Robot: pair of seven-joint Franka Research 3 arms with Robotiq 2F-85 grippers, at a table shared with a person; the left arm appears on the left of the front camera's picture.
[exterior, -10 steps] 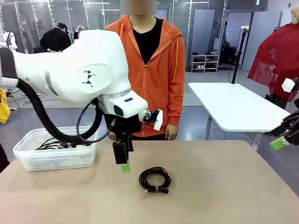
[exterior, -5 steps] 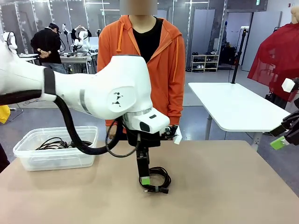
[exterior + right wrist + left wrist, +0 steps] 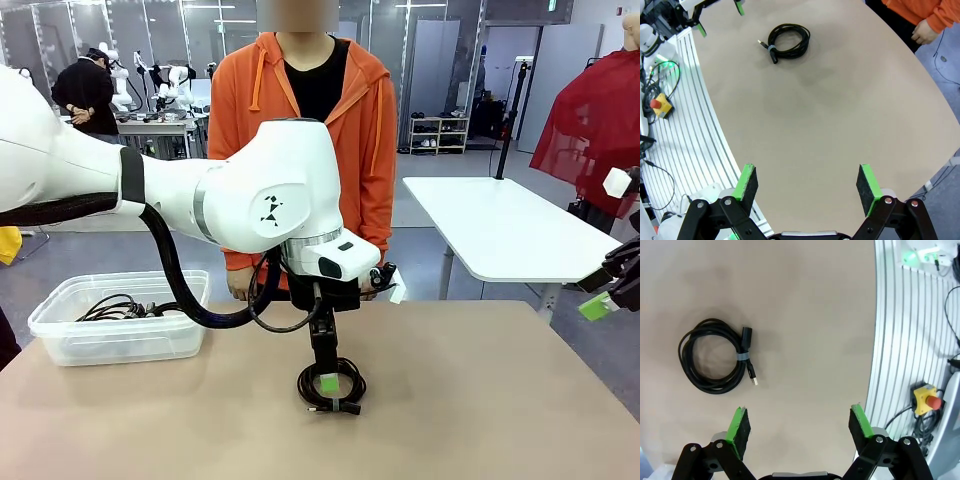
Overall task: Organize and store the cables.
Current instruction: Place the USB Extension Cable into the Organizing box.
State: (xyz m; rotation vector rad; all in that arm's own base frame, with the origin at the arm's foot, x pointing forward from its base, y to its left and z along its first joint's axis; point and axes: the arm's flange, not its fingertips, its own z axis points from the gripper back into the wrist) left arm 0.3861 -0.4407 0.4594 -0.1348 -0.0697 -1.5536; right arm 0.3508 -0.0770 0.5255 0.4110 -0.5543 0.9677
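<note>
While the coiled cable lay alone near the middle of the surface, these were the relations that mattered:

Cable: a black cable (image 3: 331, 385) wound in a loose flat coil, bound by a small band, with both plug ends (image 3: 747, 335) lying together on one side of the coil.

Left pincer: the left pincer (image 3: 324, 375) hung directly above the coil in the front view, jaws wide and holding nothing; in its own wrist view (image 3: 799, 429) the coil sat off to one side, beyond the line of one green pad (image 3: 738, 425), not between the two.

Right pincer: the right pincer (image 3: 807, 186) stood wide and empty near the surface's right edge, well apart from the cable (image 3: 788, 41).

Nearer arm: the left, plainly.

Plug axis: the plugs ran roughly parallel to the left pincer's fingers in the wrist view.

Tub: a clear tub (image 3: 60, 340) at the surface's far left corner already held other cables (image 3: 125, 308).

Judgement: the pincer probably needed a sideways shift before closing.
</note>
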